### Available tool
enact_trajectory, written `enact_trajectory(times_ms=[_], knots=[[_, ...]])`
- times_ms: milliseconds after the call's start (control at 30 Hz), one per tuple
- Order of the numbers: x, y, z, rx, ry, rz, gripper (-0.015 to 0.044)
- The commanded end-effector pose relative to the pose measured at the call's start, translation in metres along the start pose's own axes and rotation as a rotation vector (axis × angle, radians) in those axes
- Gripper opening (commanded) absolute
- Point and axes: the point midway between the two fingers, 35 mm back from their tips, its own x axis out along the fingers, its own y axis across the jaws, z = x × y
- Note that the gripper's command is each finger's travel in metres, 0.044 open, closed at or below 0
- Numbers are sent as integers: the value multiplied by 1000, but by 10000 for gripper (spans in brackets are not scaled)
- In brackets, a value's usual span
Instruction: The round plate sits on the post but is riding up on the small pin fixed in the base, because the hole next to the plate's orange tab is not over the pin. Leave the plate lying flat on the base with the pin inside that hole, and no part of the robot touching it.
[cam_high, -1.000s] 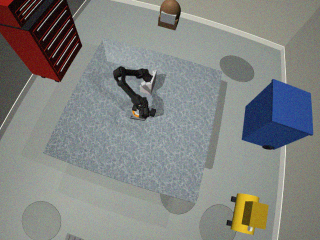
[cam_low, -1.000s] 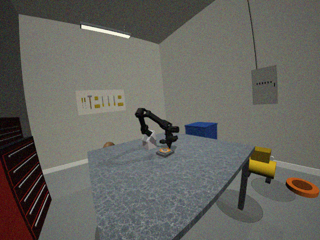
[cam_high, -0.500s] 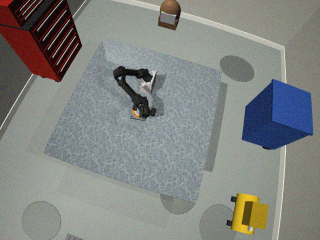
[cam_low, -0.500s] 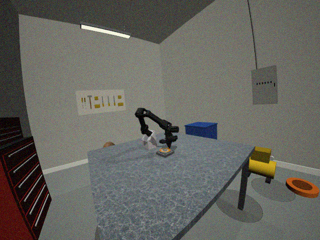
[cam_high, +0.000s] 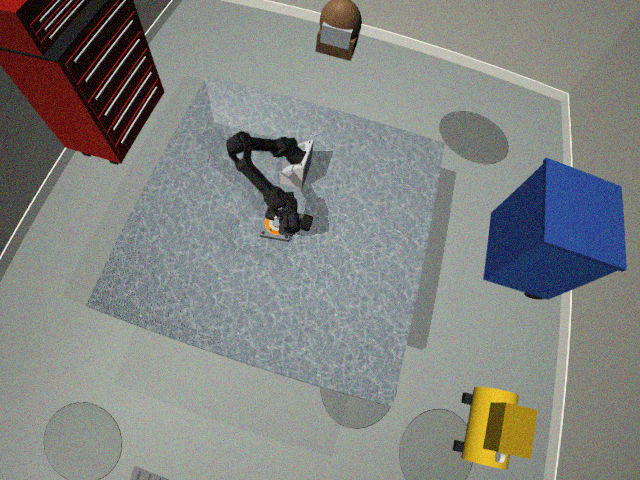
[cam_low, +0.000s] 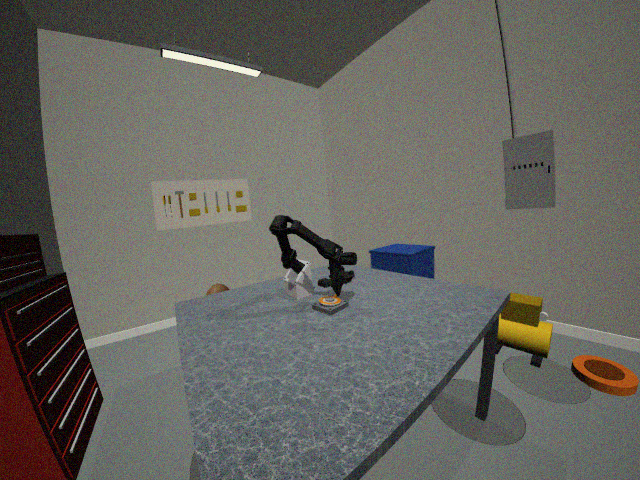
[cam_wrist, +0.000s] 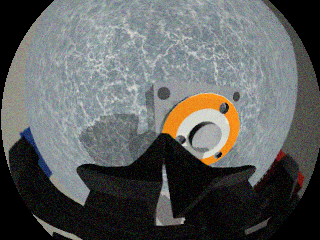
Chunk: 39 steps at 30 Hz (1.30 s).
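The round plate (cam_high: 269, 225) (cam_low: 329, 304) (cam_wrist: 188, 104) has an orange outer ring, a white inner ring and a dark-edged central opening with grey inside. Small holes show in it in the wrist view. It sits on the square grey base (cam_low: 330, 310) (cam_wrist: 200, 89). My gripper (cam_low: 337, 293) (cam_wrist: 163, 136) is shut and empty. Its tips are at the plate's near left edge in the wrist view, covering part of the rim; I cannot tell whether they touch. The orange tab and the pin cannot be made out, nor whether the plate lies flat.
The base stands on the blue-grey marbled table (cam_high: 248, 310) (cam_low: 310, 382). Two dark round spots, one the left spot (cam_wrist: 163, 93), mark the base's far corners. The arm's white mount (cam_high: 295, 173) (cam_low: 297, 273) stands behind the base.
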Motion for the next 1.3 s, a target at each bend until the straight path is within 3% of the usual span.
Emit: enact_trajectory(times_ms=[0,1267], knots=[[2,-1,-9,-4,16,0,0],[-1,-17,-40,-5,17,-1,0]])
